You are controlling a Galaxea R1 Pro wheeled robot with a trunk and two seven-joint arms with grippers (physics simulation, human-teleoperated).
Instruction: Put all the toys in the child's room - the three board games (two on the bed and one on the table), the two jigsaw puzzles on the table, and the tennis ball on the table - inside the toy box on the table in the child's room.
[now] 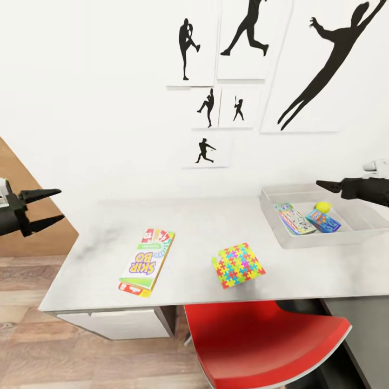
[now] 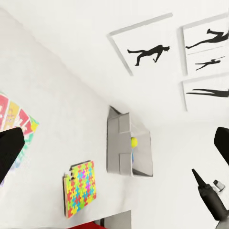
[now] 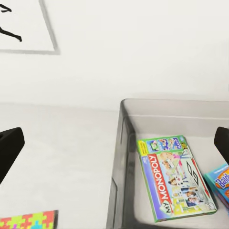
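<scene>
Fingers on the right gripper (image 1: 328,186) look spread, empty, hovering over the toy box (image 1: 281,229); below them sit two board games (image 1: 294,219) and the tennis ball (image 1: 322,206). Left gripper (image 1: 47,205) also spread.

Both pincers (image 1: 47,205) (image 1: 324,185) agape, empty

My black left gripper (image 1: 47,205) hangs open off the pale grey table's (image 1: 97,254) end, the yellow-green Skip-Bo box (image 1: 147,262) lying flat to its right, the multicoloured puzzle square (image 1: 238,265) beyond. My right gripper (image 1: 330,186) (fingertips wide apart) hovers over the light-grey toy box (image 1: 275,229), the yellow-green ball (image 1: 323,206) just below it.
</scene>
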